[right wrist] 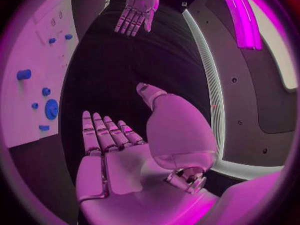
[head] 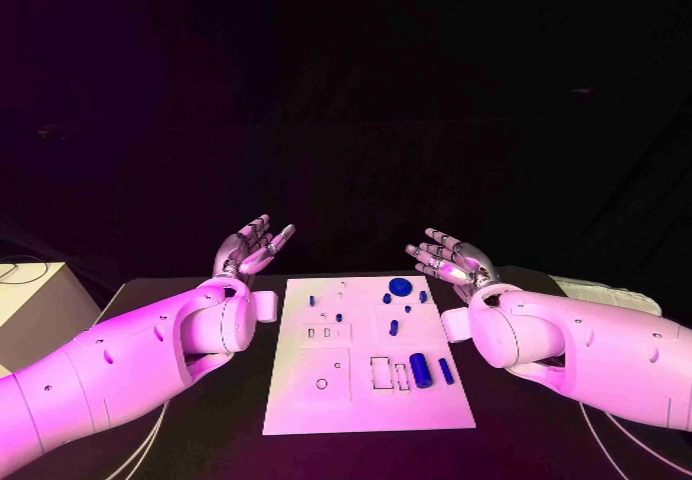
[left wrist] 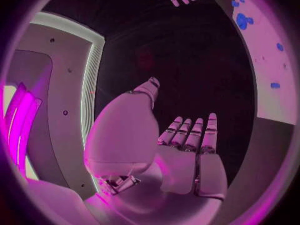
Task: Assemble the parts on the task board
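The white task board [head: 325, 405] lies in the middle of the black table, with several small blue parts on it: a round one [head: 398, 286] near the far edge and a long cylinder [head: 418, 368] nearer me. My left hand [head: 248, 248] hovers beyond the board's far left corner, palm inward, fingers spread, holding nothing. My right hand [head: 450, 260] hovers beyond the far right corner, likewise spread and empty. The left wrist view has my flat left hand [left wrist: 187, 150] and the board [left wrist: 275, 85]. The right wrist view has my right hand [right wrist: 112, 150], the board [right wrist: 31, 120] and the left hand [right wrist: 137, 10].
A pale box [head: 32, 300] stands off the table's left side. A white object [head: 606, 293] lies behind my right forearm. Bare black table surrounds the board on both sides and in front.
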You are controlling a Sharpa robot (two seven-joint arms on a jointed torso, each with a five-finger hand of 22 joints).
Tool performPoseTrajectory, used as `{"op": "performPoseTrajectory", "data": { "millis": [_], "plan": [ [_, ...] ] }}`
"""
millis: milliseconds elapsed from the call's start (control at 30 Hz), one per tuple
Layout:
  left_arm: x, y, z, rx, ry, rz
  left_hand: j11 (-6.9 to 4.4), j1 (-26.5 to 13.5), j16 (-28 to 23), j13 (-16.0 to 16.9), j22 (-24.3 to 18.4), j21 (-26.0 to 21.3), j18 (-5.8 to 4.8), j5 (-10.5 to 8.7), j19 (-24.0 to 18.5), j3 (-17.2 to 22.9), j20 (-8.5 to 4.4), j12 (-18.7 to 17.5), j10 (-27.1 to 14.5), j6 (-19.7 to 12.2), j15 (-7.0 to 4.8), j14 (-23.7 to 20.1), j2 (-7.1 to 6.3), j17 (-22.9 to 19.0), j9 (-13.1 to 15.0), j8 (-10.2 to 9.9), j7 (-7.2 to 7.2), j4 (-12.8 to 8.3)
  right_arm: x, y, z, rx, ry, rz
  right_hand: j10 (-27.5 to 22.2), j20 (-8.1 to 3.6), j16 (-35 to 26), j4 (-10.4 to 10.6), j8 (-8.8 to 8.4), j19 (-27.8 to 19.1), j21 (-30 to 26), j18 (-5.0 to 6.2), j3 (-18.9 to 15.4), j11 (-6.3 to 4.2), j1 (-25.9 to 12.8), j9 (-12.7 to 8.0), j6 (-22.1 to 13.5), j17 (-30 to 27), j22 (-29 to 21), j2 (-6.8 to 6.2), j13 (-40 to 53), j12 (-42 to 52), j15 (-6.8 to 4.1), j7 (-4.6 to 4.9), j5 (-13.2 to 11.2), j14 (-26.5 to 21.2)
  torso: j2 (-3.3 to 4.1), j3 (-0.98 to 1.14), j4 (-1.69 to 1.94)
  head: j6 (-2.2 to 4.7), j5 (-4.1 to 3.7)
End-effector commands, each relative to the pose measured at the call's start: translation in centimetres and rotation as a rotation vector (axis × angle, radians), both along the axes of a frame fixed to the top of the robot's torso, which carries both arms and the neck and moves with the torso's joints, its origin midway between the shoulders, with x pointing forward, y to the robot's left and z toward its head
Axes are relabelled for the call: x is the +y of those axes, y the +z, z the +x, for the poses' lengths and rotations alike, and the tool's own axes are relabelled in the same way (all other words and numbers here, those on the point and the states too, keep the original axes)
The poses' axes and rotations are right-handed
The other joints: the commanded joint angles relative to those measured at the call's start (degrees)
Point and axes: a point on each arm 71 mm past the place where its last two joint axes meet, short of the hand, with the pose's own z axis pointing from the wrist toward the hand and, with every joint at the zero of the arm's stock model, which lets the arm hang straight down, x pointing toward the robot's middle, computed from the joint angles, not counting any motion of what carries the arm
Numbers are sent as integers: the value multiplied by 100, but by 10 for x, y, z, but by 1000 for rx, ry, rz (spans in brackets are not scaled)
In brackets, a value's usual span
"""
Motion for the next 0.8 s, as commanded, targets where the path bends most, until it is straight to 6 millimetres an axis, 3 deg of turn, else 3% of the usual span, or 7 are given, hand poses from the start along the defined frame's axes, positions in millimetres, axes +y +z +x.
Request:
{"op": "performPoseTrajectory", "data": {
  "millis": [33, 133, 233, 267, 400, 467, 800],
  "plan": [
    [-8, 0, 2, 0, -126, 2, 60, 330, 46, 24, 20, 55, 138, 38, 107, 45, 78, 50, 145, 153, 63, 121, -23, 19, 26, 56, 274, 95, 8, -2, 0, 65, 177, -25, 286, 46, 78, -84, 66, 346, 98, 126, 103, 35, 444, 57, 251, 42, 52, -37, 33, 62, 11, 945, -226, 336, 0, 0, 2, -2, 0],
    [-8, 0, 3, 0, -127, 1, 144, 323, 99, 49, 61, 131, 79, 29, 342, 91, 102, 82, 420, 341, 150, 355, 65, 56, 59, 106, 344, 83, 7, -2, 1, 76, 198, -37, 798, 42, 206, -257, 172, 687, 198, 197, 134, -8, 681, 175, 666, 142, 94, -63, 73, 125, -61, 933, -261, 951, 0, 0, 2, -2, 0],
    [-8, 0, 3, 0, -127, 1, 217, 323, 209, 74, 124, 287, -14, 23, 849, 181, 101, 108, 819, 801, 229, 898, 131, 137, 146, 228, 401, 56, 7, -2, 2, 79, 205, -41, 1777, 25, 487, -436, 418, 2000, 570, 367, 188, -97, 904, 408, 1504, 337, 268, -95, 141, 267, -207, 909, -261, 2118, 0, 0, 2, -2, 0],
    [0, -1, 3, 8, -165, 14, 254, 324, 341, 96, 211, 472, 2, 20, 1500, 229, 92, 142, 1114, 1077, 242, 1431, 163, 220, 200, 307, 410, 37, -8, 10, 19, -126, 225, -334, 2358, 19, 609, -504, 552, 2284, 709, 452, 211, -153, 970, 520, 1943, 412, 308, -122, 175, 352, -286, 871, -238, 2627, 42, -28, -17, -111, -14],
    [4, 2, 0, 4, -207, 22, 426, 264, 813, 227, 350, 930, 309, 17, 2639, 414, 65, 426, 3131, 2244, -65, 3175, 232, 508, 429, 659, 483, -84, -11, 19, 25, -257, 239, -495, 3703, -158, 1003, -619, 971, 3146, 1140, 617, 325, -419, 1066, 811, 3383, 528, 435, -206, 199, 514, -617, 646, -211, 3659, 118, -16, -11, -88, -31],
    [5, 5, -4, -7, -243, 33, 388, 217, 963, 215, 413, 1177, 353, 14, 3121, 557, -26, 479, 3751, 2970, -174, 3617, 243, 649, 562, 872, 493, -170, -10, 24, 28, -334, 259, -585, 4108, -379, 1201, -659, 1024, 3575, 1446, 609, 380, -557, 1109, 786, 3678, 630, 570, -267, 191, 491, -814, 534, -254, 4227, 167, -1, -7, -64, -31],
    [7, 23, -23, -43, -345, 65, 9, 79, 1809, 239, 850, 2165, 332, 16, 4197, 1101, -570, 390, 4900, 3616, -679, 5044, 69, 1689, 705, 1132, 316, -386, -8, 46, 37, -506, 311, -904, 5434, -1083, 2603, -647, 1007, 4508, 3657, 578, 567, -1009, 1071, 703, 4548, 1905, 2014, -562, 226, 207, -1462, 193, -70, 6258, 432, 0, 90, 13, -125]
  ]
}}
